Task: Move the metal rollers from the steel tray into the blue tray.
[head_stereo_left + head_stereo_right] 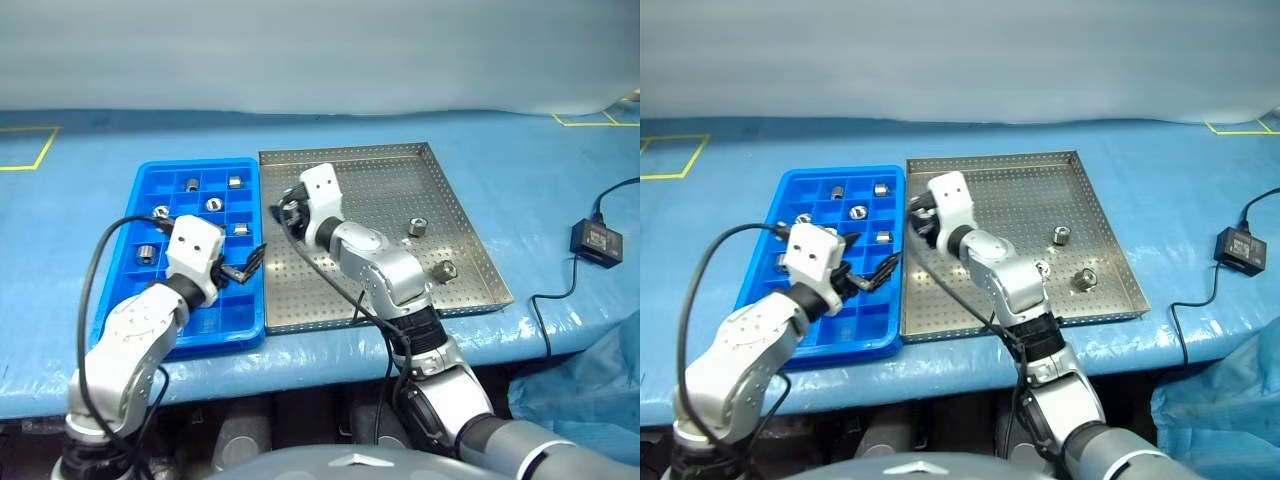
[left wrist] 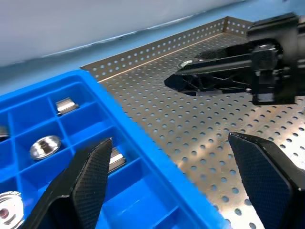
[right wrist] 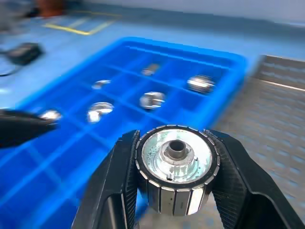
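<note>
- The right end effector is clamped on a metal roller, at the left edge of the steel tray, centre frame.
- The left end effector gapes wide, empty, over the blue tray.
- Three rollers lie right of centre; others fill blue compartments.

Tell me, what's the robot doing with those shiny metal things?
It is sorting metal rollers. Its right hand is shut on one roller near the blue tray, where several rollers already sit. Its left hand is open over that tray's edge. Three more rollers wait on the steel tray.
</note>
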Controlling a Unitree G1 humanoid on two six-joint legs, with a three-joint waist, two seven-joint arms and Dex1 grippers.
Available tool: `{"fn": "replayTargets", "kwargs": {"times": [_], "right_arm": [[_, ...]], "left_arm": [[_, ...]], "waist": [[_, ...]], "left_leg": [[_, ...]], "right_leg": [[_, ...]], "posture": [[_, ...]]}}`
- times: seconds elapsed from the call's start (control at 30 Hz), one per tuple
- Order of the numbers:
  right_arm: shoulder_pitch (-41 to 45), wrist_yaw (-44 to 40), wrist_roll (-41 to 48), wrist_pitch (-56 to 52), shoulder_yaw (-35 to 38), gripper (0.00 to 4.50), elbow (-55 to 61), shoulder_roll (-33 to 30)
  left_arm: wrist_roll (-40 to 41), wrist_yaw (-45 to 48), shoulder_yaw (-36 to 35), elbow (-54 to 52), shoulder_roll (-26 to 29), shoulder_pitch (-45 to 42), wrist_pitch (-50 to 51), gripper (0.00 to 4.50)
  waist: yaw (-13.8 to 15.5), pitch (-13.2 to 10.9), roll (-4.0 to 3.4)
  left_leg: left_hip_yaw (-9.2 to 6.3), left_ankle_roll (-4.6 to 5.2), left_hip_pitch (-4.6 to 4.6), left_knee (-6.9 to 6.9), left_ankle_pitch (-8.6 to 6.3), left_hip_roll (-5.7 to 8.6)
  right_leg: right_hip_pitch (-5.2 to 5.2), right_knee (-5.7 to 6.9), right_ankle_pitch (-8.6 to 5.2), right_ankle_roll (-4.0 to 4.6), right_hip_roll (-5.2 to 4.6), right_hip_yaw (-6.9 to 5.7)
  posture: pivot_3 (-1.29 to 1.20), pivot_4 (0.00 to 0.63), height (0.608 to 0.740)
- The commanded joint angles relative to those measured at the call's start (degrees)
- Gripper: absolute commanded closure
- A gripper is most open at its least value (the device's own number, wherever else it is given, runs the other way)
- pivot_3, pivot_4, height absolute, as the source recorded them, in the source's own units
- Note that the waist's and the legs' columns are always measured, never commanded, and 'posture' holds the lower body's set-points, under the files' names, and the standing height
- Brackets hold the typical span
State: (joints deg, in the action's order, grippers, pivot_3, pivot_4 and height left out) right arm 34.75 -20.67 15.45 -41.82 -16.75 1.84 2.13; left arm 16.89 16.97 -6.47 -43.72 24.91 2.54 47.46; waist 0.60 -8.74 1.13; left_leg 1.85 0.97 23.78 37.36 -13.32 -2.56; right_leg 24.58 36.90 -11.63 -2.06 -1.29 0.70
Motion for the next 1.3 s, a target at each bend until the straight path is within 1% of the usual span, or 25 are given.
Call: {"fn": "replayTargets", "kwargs": {"times": [0.03, 0.1, 0.27, 0.43, 0.6, 0.73, 0.93, 1.17, 1.3], "right_arm": [[2.7, -7.8, 2.2, 1.5, -3.3, 2.76, 3.3, -0.9], [4.2, -10.2, 1.6, 3.5, -4.9, 2.76, 1.4, -0.1], [7.4, -12.7, -0.3, 8.7, -6.5, 2.76, -7.3, 3.8], [10.9, -14.9, -2.4, 14.1, -7.0, 2.76, -18.2, 7.5], [14.6, -14.9, -4.7, 19.3, -6.4, 2.76, -29.0, 9.5], [17.1, -14.1, -5.4, 22.2, -4.8, 2.76, -35.7, 10.8], [16.7, -16.5, -5.4, 23.3, -5.7, 2.76, -35.9, 12.7], [17.1, -18.5, -5.1, 23.5, -7.4, 2.76, -35.1, 15.3], [17.8, -18.3, -5.7, 24.7, -8.1, 2.76, -37.3, 16.4]], "left_arm": [[-0.3, -1.9, -3.8, -7.5, 0.3, 4.0, 1.6, 0.24], [-0.5, -3.0, -5.1, -10.5, -0.1, 7.2, 2.8, 0.24], [-0.9, -5.2, -7.5, -14.9, -1.2, 12.4, 4.6, 0.24], [-0.8, -6.6, -7.4, -16.3, -2.3, 16.6, 4.3, 0.24], [-0.8, -8.0, -6.1, -16.3, -2.6, 17.3, 4.2, 0.24], [-0.7, -8.4, -5.1, -16.3, -2.6, 16.1, 5.0, 0.24], [-0.8, -8.6, -4.8, -16.0, -2.6, 15.2, 5.7, 0.24], [-0.8, -9.4, -5.1, -16.3, -3.3, 17.1, 4.7, 0.24], [-0.6, -10.5, -5.0, -16.3, -3.5, 18.5, 3.4, 0.24]], "waist": [[0.8, 0.0, 0.02], [1.6, 0.0, 0.01], [3.6, 0.0, 0.02], [5.4, 0.0, 0.01], [6.6, 0.0, 0.0], [6.8, 0.0, -0.01], [6.9, 0.0, -0.01], [7.3, 0.0, -0.01], [7.9, 0.0, -0.01]], "left_leg": [[0.01, 0.0, 0.0, 0.0, 0.0, 0.0], [0.02, -0.01, -0.01, 0.0, 0.0, -0.01], [0.03, -0.07, -0.03, 0.01, 0.03, 0.0], [0.01, -0.13, -0.02, 0.01, 0.04, -0.01], [-0.01, -0.15, 0.0, 0.01, 0.03, 0.01], [-0.01, -0.18, 0.02, -0.01, 0.02, 0.04], [-0.03, -0.23, 0.03, -0.09, 0.0, 0.07], [-0.19, -0.29, 0.03, -0.16, -0.03, 0.06], [-0.28, -0.31, 0.04, -0.17, -0.04, 0.05]], "right_leg": [[0.0, -0.02, -0.01, 0.02, 0.01, 0.0], [-0.01, -0.02, -0.08, 0.13, -0.06, 0.0], [-0.02, -0.03, -0.17, 0.26, -0.07, -0.04], [-0.01, -0.03, -0.22, 0.34, -0.08, -0.13], [0.01, -0.06, -0.23, 0.34, -0.11, -0.17], [0.02, -0.06, -0.24, 0.37, -0.08, -0.2], [0.05, -0.07, -0.27, 0.42, -0.03, -0.27], [0.04, -0.05, -0.38, 0.6, 0.05, -0.41], [0.02, -0.05, -0.41, 0.65, 0.05, -0.54]], "posture": [[0.25, 0.15, 0.74], [0.3, 0.15, 0.74], [0.37, 0.15, 0.74], [0.41, 0.15, 0.74], [0.41, 0.15, 0.74], [0.41, 0.15, 0.74], [0.42, 0.15, 0.74], [0.46, 0.15, 0.74], [0.49, 0.15, 0.74]]}}
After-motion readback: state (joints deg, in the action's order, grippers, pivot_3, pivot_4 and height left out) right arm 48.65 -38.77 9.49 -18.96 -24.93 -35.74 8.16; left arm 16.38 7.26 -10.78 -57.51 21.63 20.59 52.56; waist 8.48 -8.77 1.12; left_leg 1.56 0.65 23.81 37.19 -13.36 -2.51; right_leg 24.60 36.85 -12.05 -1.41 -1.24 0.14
